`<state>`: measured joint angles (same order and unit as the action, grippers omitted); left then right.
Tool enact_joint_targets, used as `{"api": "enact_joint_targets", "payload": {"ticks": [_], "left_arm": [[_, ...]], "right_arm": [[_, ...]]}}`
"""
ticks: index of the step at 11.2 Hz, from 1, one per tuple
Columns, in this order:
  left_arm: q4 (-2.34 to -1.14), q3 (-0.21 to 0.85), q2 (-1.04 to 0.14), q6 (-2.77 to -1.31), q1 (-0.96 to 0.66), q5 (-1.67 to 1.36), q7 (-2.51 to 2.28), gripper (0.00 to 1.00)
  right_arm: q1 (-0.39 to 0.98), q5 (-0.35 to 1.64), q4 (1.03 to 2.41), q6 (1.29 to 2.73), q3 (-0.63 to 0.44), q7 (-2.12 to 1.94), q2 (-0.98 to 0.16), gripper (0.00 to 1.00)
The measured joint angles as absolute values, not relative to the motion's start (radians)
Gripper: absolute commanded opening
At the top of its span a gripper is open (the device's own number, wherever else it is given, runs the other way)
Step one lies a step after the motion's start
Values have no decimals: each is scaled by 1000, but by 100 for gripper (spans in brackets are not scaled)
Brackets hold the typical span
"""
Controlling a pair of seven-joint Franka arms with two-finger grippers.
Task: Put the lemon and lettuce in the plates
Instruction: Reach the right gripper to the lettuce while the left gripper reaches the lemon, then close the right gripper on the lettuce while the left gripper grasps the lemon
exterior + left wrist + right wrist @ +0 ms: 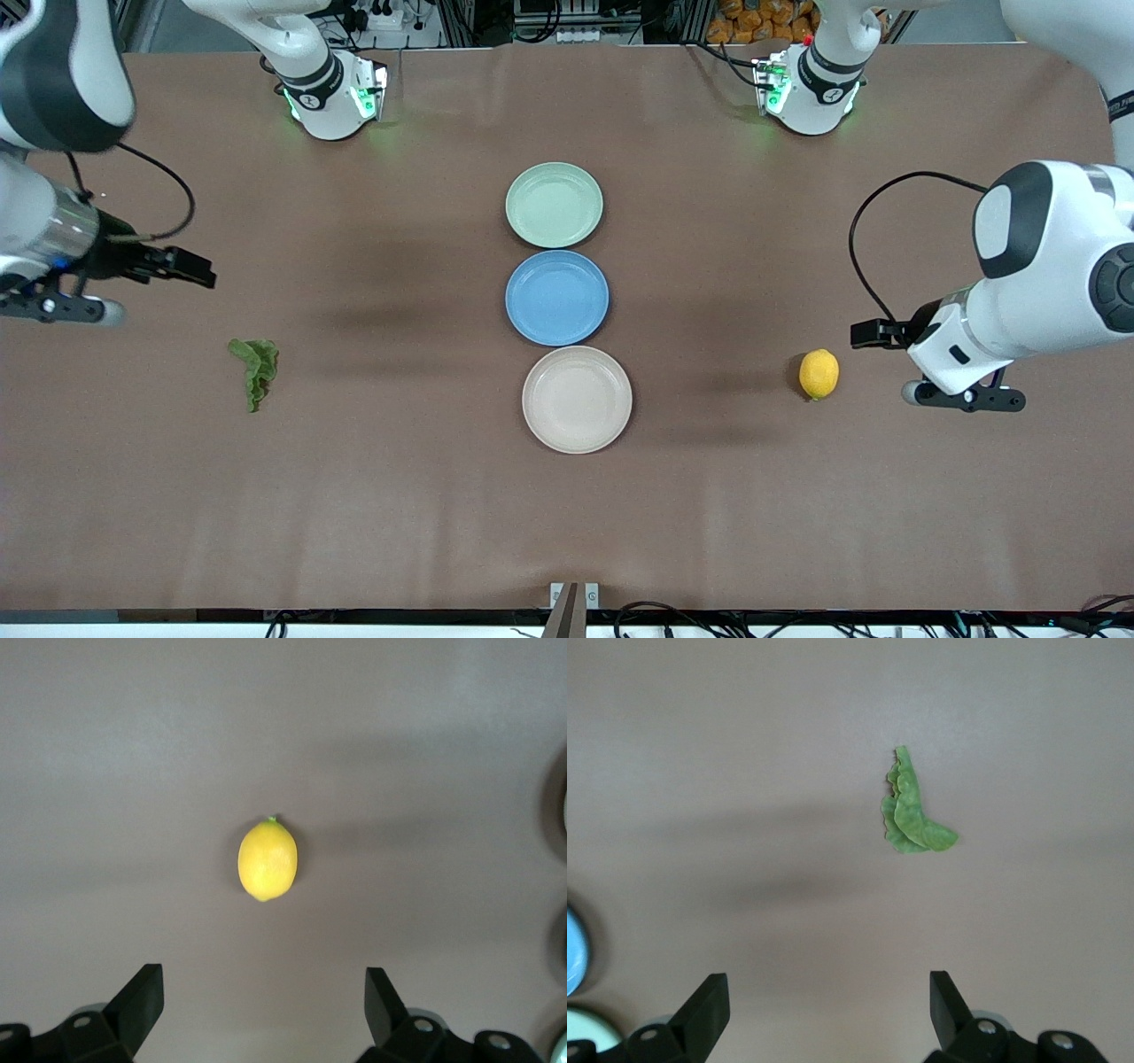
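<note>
Brown table [399, 496] carries three plates in a line at its middle: mint-green plate [554, 205] farthest from the front camera, blue plate [556, 298] between, beige plate [577, 400] nearest, all bare. Toward the left arm's end lies the lemon [819, 374], with the left gripper [264, 1014] up beside it, fingers apart. Toward the right arm's end lies the lettuce [255, 370], near the raised right gripper [829, 1017], fingers likewise spread.
</note>
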<state>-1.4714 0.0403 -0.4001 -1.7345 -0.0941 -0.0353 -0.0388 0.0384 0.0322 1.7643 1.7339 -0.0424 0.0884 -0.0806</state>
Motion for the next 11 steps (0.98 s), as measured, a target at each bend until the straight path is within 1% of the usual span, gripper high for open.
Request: {"api": "enact_joint_targets", "payload": {"ticks": [2,4,6,8,11], "left_arm": [[-1472,40,-434,-1790,-94,-35,-37,100],[-1475,45,-480,-1842,-106,-7,-31,100],[-1482,47,-535,-1890,-114,8,-30,100],[-1489,48,-578,-1906,-120,15,-29,100],[-1494,49,-633,-1941,-142,57,-26,100]], "right_arm": [[38,16,1907,1911,-43,86,-105,100],[38,-54,2018,2061,-43,68,-142,100],[26,-79,2055,2165,-47,12,-205,100],[8,-82,2063,2276,-49,-26,-283,100],[-9,-83,2083,2449,-53,-67,-393,91]]}}
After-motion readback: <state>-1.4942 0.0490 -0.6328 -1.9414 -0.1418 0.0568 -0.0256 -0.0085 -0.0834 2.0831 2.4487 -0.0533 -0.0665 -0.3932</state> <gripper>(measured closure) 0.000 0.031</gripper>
